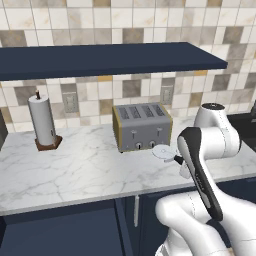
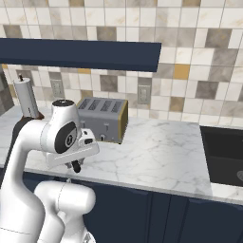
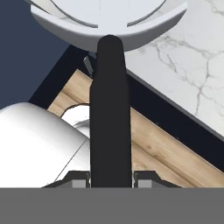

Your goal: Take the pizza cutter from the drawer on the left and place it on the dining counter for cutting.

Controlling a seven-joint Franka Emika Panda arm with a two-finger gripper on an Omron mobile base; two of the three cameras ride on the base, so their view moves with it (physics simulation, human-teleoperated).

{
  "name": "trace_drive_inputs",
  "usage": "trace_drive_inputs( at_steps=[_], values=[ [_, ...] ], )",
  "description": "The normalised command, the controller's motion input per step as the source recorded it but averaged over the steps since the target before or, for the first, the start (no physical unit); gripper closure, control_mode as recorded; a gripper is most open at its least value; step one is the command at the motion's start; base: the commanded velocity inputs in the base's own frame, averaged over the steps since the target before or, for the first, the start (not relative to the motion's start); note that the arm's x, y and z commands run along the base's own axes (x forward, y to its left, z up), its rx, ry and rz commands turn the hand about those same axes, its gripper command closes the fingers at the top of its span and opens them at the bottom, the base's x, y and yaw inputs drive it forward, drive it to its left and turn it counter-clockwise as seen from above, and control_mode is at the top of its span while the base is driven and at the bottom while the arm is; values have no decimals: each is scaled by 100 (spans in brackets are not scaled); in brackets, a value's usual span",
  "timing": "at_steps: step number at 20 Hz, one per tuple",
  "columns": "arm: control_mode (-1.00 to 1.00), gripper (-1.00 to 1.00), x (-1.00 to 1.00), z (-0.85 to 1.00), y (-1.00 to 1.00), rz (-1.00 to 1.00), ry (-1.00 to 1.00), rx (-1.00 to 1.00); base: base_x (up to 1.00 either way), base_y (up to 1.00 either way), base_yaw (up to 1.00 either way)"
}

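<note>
My gripper [image 3: 110, 177] is shut on the pizza cutter's short black handle [image 3: 110, 109], and the pale round wheel [image 3: 109, 19] stands out ahead of it. From the left base the wheel [image 1: 161, 152] hangs above the marble worktop's front edge, just in front of the toaster. In the right base view the gripper [image 2: 76, 166] points down under the white hand. Below the hand lie the room's wooden floor and the dark cabinet front; the open drawer [image 3: 170, 151] is off to the left. The dining counter is out of view.
On the marble worktop [image 1: 75, 170] stand a silver toaster [image 1: 142, 126] and a paper towel roll [image 1: 42, 121], under a navy shelf [image 1: 110, 59]. A black sink [image 2: 225, 154] lies to the right. Navy cabinet fronts [image 2: 142, 213] run below.
</note>
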Motion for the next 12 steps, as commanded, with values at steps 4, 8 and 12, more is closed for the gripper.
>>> trace_drive_inputs(
  at_steps=[4, 8, 12],
  values=[
    [100, 100, 0, 0, 0, 0, 0, 0, -8, 0, 0],
    [100, 100, 0, 0, 0, 0, 0, 0, -47, -21, -2],
    [100, 100, 0, 0, 0, 0, 0, 0, -57, -23, -9]
  ],
)
